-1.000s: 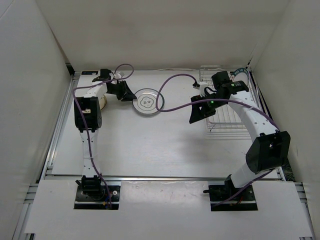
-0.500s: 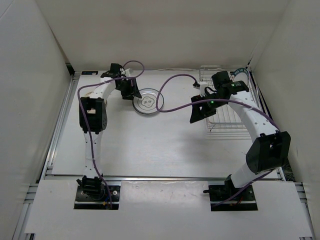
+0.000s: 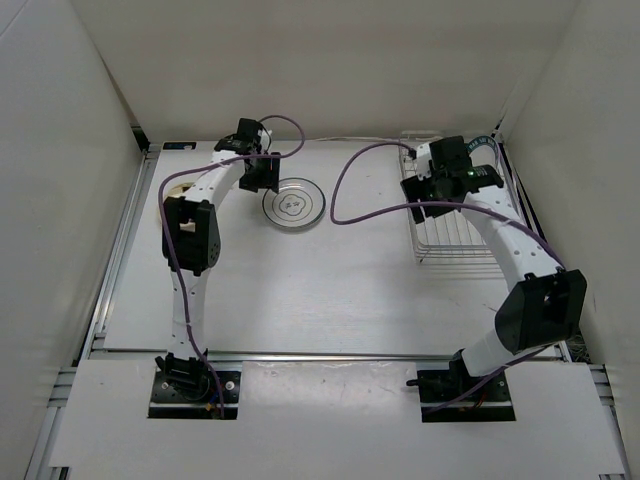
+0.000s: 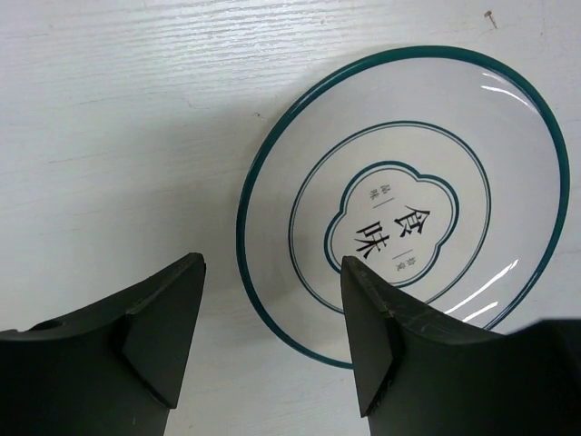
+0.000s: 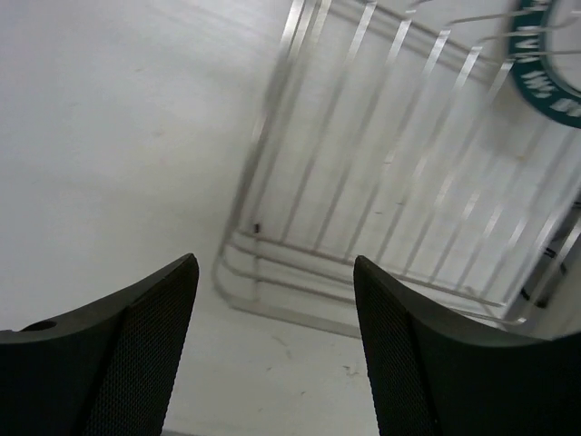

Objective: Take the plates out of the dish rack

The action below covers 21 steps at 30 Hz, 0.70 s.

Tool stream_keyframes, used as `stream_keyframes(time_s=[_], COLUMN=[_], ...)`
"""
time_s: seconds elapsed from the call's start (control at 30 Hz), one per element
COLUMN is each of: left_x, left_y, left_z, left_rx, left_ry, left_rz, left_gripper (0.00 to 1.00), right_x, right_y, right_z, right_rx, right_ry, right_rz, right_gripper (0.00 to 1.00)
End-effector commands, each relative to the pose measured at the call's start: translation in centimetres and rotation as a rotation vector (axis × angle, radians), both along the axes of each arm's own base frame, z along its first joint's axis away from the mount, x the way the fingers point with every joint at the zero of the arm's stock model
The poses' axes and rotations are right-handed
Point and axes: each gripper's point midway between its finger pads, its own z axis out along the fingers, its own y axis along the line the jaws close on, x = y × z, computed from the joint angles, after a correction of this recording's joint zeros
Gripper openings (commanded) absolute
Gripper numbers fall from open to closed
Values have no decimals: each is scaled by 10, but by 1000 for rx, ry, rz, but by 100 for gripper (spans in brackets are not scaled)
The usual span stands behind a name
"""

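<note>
hovering wide, left claw [image 4: 272, 268] by plate [image 4: 408, 118]; right claw [image 5: 277, 263] wide by dish rack [image 5: 263, 136].

The middle and near tabletop [image 3: 300, 290] lies open between the two arms; a purple cable [image 3: 334, 200] loops across it between the flat plate [image 3: 294, 205] and the dish rack [image 3: 455, 235]; the rack's raised wire sides and the close right wall [image 3: 590, 150] hem that side; an upright plate [image 5: 549, 64] fills its far corner, the other bars open from above; the left fingers [image 4: 154, 327] stand apart, one over the flat plate's rim; the left arm [image 3: 190, 230] blocks the far-left strip.
</note>
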Motion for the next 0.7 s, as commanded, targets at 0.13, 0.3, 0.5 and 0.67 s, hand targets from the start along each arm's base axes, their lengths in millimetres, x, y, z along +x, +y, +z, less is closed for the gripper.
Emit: stream_keyframes(time_s=[0.13,0.3,0.5,0.67], left_x=[-10,-47,-104,-123], left_y=[6,-32,-68,-64], left_z=[68,119,164,173], left_rx=[76,-132,-369,-366], left_ry=[-133,-163,-154,-175], left_rz=[5,-183,-398,-431], left_gripper=[72,78,85,88], right_x=[79,124,169,192], right_y=[-95,-140,-165,-179], right_z=[54,57,53,31], right_rx=[-149,-182,-197,-226], right_ry=[-249,-282,-310,-290], right_rz=[-341,-458,-483,-477], right_gripper=[73,73,73,72])
